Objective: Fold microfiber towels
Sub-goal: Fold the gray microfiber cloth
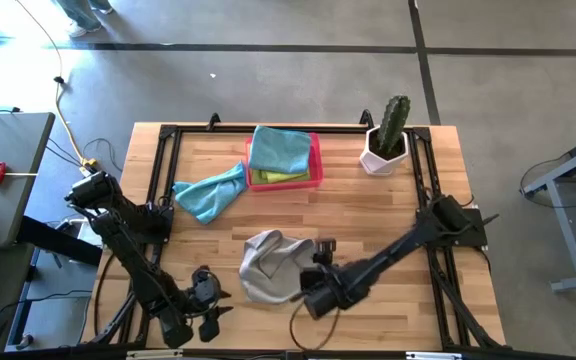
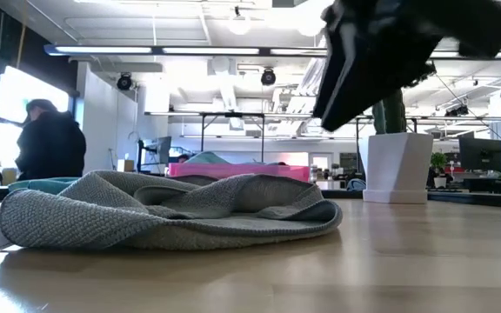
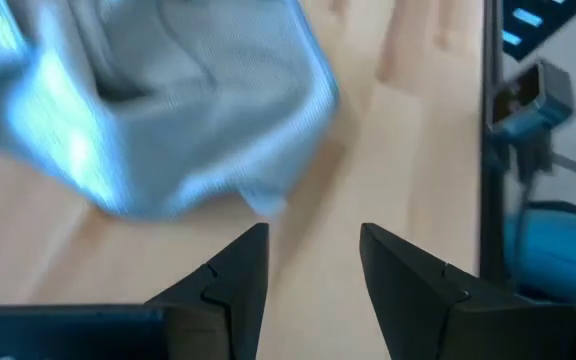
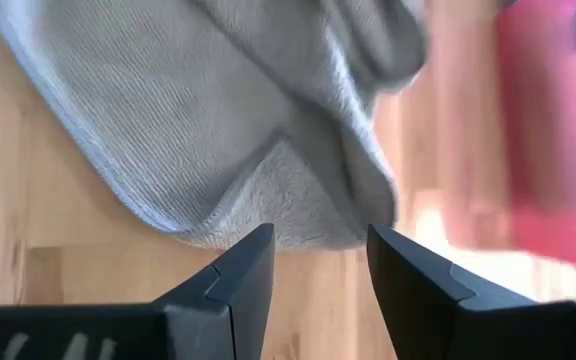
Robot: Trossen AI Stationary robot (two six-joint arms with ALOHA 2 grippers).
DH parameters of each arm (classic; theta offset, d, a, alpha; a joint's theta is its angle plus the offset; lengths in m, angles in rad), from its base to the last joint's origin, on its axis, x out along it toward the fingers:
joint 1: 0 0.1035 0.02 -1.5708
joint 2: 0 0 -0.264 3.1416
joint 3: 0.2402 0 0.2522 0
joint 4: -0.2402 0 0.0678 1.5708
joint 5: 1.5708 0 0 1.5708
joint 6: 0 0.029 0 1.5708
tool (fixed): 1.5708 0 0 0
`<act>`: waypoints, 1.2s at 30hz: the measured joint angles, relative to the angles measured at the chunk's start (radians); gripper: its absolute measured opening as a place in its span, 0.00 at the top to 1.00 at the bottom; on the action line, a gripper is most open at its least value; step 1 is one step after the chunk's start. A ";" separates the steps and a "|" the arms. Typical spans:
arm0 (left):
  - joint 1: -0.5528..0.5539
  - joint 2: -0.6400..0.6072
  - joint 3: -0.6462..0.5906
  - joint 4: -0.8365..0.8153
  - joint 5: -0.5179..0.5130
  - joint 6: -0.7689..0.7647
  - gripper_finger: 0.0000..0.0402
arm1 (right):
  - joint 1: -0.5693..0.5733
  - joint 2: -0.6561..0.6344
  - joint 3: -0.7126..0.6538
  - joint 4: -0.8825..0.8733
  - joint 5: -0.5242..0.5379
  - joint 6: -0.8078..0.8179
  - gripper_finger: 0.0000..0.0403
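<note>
A crumpled grey towel lies between the open, empty left gripper and right gripper. Behind it sit a pink tray, a teal towel and a potted cactus. The low view and the high view show a person.

Four microfiber towels can be counted on the table: one grey towel crumpled near the front between the two arms, one teal-blue towel bunched just left of the tray, a second teal-blue towel on top of the tray's pile, and one lime-green towel showing under it. There is one pink tray at the far middle and one potted cactus in a white pot at the far right. Two grippers are present, the left gripper at the near left and the right gripper at the grey towel's right edge, each with two fingers standing apart and empty, and one person stands in the room beyond the table.
</note>
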 joint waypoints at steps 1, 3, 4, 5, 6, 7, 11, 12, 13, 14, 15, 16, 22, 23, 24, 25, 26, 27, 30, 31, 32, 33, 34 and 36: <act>0.011 0.001 0.000 0.002 -0.013 0.029 0.63 | 0.014 0.000 0.000 -0.005 0.029 0.008 0.61; 0.035 0.005 0.000 0.003 -0.017 0.083 0.63 | 0.035 0.000 -0.007 -0.031 0.070 0.032 0.61; 0.046 0.006 0.000 0.001 -0.016 0.106 0.63 | 0.042 0.000 -0.019 -0.035 0.088 0.051 0.61; 0.057 0.006 0.000 0.003 -0.015 0.125 0.63 | 0.046 -0.002 -0.040 -0.043 0.105 0.079 0.61; 0.068 0.006 0.000 0.005 -0.014 0.142 0.63 | 0.048 -0.005 -0.068 -0.052 0.118 0.115 0.61; 0.080 0.006 0.000 0.006 -0.010 0.156 0.63 | 0.049 -0.010 -0.098 -0.058 0.122 0.154 0.61; 0.116 0.006 0.000 0.015 -0.003 0.204 0.63 | 0.049 -0.061 -0.237 0.021 0.121 0.268 0.61; 0.125 0.006 0.000 0.017 -0.004 0.217 0.63 | 0.048 -0.076 -0.269 0.076 0.120 0.271 0.61; 0.135 0.006 0.000 0.021 -0.007 0.230 0.63 | 0.048 -0.094 -0.302 0.151 0.122 0.257 0.61; 0.146 0.006 0.000 0.028 -0.014 0.248 0.63 | 0.049 -0.113 -0.334 0.221 0.125 0.231 0.61; 0.157 0.006 0.000 0.037 -0.017 0.269 0.63 | 0.049 -0.134 -0.368 0.306 0.129 0.192 0.61; 0.169 0.006 0.000 0.041 -0.020 0.291 0.63 | 0.047 -0.148 -0.401 0.394 0.129 0.148 0.61; 0.235 0.006 0.000 0.069 -0.035 0.358 0.63 | -0.012 -0.165 -0.576 0.875 -0.004 0.047 0.61; 0.244 0.006 0.000 0.074 -0.035 0.358 0.63 | -0.025 -0.165 -0.594 0.920 -0.024 0.063 0.61; 0.251 0.006 0.000 0.076 -0.035 0.358 0.63 | -0.035 -0.165 -0.607 0.954 -0.044 0.084 0.61; 0.256 0.006 0.000 0.076 -0.035 0.359 0.63 | -0.044 -0.165 -0.612 0.977 -0.058 0.100 0.61; 0.260 0.006 0.000 0.079 -0.035 0.359 0.63 | -0.050 -0.165 -0.613 0.996 -0.063 0.109 0.61; 0.263 0.006 0.000 0.081 -0.035 0.359 0.63 | -0.055 -0.165 -0.611 1.011 -0.063 0.119 0.61; 0.270 0.006 0.000 0.081 -0.035 0.359 0.63 | -0.070 -0.165 -0.597 1.031 -0.064 0.170 0.61; 0.270 0.006 0.000 0.081 -0.035 0.359 0.63 | -0.076 -0.165 -0.592 1.043 -0.064 0.204 0.61; 0.269 0.006 0.000 0.081 -0.035 0.359 0.63 | -0.080 -0.165 -0.588 1.053 -0.065 0.236 0.61; 0.269 0.006 0.000 0.081 -0.035 0.359 0.63 | -0.083 -0.165 -0.584 1.059 -0.066 0.267 0.61; 0.269 0.006 0.000 0.081 -0.035 0.359 0.63 | -0.087 -0.164 -0.578 1.063 -0.069 0.294 0.61; 0.269 0.006 0.000 0.081 -0.035 0.359 0.63 | -0.089 -0.164 -0.569 1.064 -0.074 0.343 0.61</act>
